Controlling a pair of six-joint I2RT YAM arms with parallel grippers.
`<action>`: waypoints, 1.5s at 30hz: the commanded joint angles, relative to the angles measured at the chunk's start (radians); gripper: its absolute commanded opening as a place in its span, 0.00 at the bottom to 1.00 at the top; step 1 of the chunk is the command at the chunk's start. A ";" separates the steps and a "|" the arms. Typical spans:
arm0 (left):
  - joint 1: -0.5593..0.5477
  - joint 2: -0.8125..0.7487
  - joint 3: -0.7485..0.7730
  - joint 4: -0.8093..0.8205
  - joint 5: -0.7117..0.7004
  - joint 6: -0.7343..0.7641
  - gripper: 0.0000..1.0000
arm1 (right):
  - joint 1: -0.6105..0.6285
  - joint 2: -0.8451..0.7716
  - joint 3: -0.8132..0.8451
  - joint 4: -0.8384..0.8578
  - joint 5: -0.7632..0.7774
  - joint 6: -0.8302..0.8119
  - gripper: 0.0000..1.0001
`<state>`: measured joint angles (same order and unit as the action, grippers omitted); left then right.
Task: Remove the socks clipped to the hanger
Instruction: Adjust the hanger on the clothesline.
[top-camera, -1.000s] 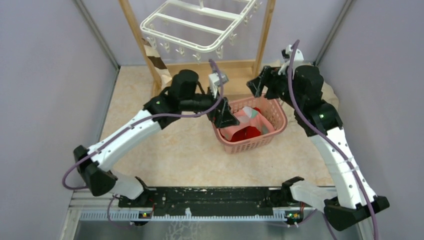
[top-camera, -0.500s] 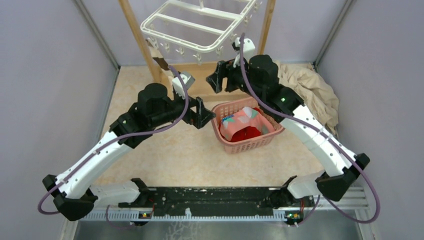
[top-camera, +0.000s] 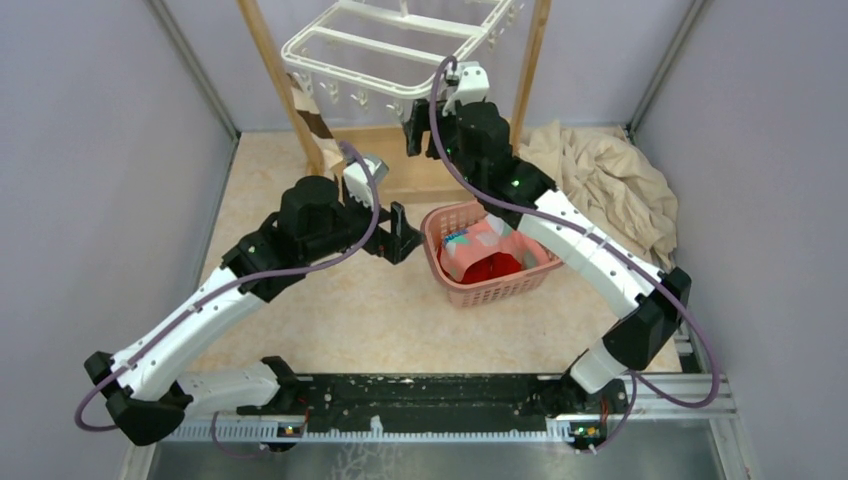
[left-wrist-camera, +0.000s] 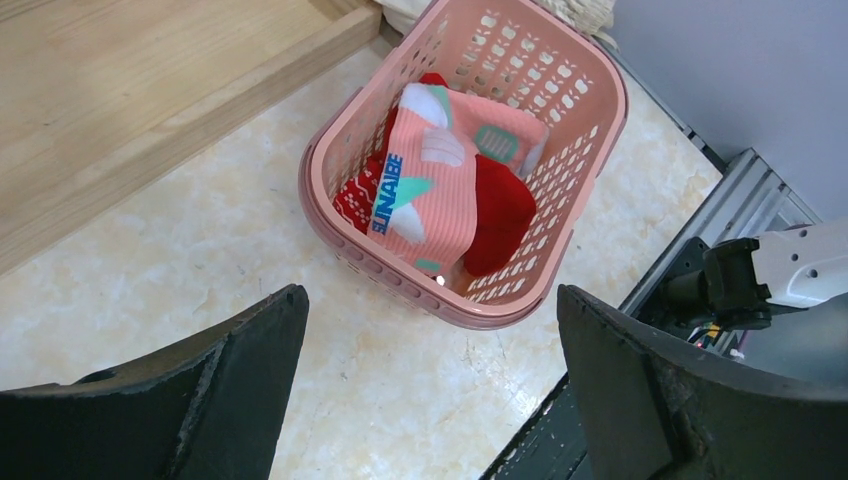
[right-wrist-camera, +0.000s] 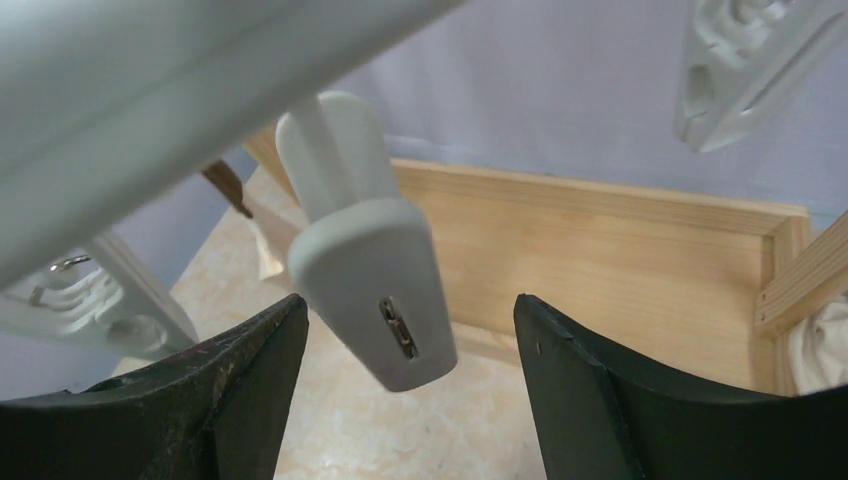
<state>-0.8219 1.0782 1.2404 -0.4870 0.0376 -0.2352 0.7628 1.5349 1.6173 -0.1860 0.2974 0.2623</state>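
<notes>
The white hanger (top-camera: 385, 45) hangs from the wooden frame at the back. A maroon-and-beige striped sock (top-camera: 308, 108) hangs clipped at its left corner. My right gripper (top-camera: 416, 132) is open just under the hanger's front edge. In the right wrist view an empty white clip (right-wrist-camera: 365, 250) dangles between the open fingers of the right gripper (right-wrist-camera: 408, 325), untouched. My left gripper (top-camera: 402, 232) is open and empty, just left of the pink basket (top-camera: 550, 262). The left wrist view, with its gripper (left-wrist-camera: 430, 400), shows a pink sock (left-wrist-camera: 430, 190) and red socks (left-wrist-camera: 500, 215) in the basket (left-wrist-camera: 585, 85).
The wooden frame's posts (top-camera: 268, 70) and its base board (top-camera: 420, 175) stand behind the basket. A crumpled beige cloth (top-camera: 605, 180) lies at the back right. Purple walls close in both sides. Another empty clip (right-wrist-camera: 745, 65) hangs to the right.
My right arm swung left and toward the back from behind the basket to the hanger's front clips. My left gripper drew back left, away from the basket.
</notes>
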 joint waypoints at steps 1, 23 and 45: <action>0.004 0.027 -0.010 0.054 0.030 0.025 0.99 | -0.030 0.011 0.120 0.056 0.097 0.017 0.75; 0.005 0.094 -0.015 0.091 0.061 0.030 0.99 | -0.353 -0.071 0.026 0.091 -0.151 0.159 0.68; 0.010 0.117 -0.004 0.053 0.009 -0.001 0.99 | -0.245 -0.225 0.388 -0.362 -0.457 -0.065 0.72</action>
<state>-0.8215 1.2041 1.2243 -0.4267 0.0940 -0.2111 0.4908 1.2877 1.8889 -0.4988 -0.1062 0.2405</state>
